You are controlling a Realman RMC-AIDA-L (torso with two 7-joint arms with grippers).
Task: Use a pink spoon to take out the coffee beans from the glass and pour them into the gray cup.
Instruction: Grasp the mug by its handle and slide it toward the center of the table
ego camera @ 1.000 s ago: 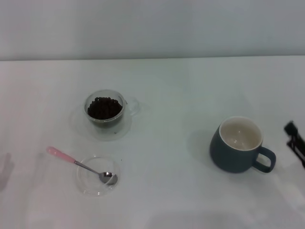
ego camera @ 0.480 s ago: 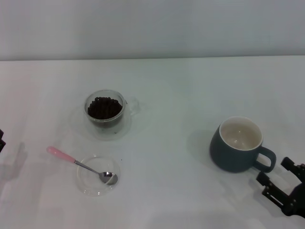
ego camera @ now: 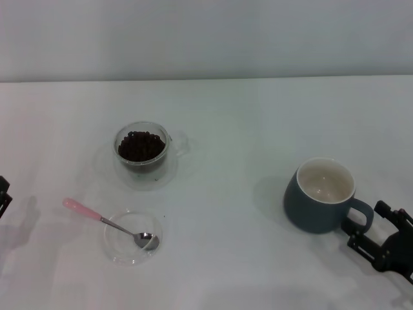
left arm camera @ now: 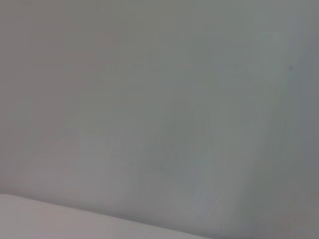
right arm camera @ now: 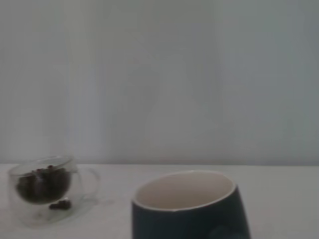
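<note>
The glass (ego camera: 142,152) holds the coffee beans (ego camera: 141,146) and stands on the table at the back left. The pink spoon (ego camera: 84,209) lies in front of it, with its metal bowl resting in a shallow clear dish (ego camera: 124,248). The gray cup (ego camera: 321,196) stands on the right, its handle pointing right, its inside cream-white with no beans in it. My right gripper (ego camera: 369,227) is open, low on the table right by the cup's handle. Only an edge of my left gripper (ego camera: 3,194) shows at the far left. The right wrist view shows the gray cup (right arm camera: 189,209) close up and the glass (right arm camera: 42,191) beyond it.
The white table (ego camera: 232,129) meets a plain pale wall at the back. The left wrist view shows only that wall and a strip of table (left arm camera: 40,219).
My right gripper came in from the right edge, dropped low, then moved up to the cup's handle. My left gripper edged into view at the far left. The objects have not moved.
</note>
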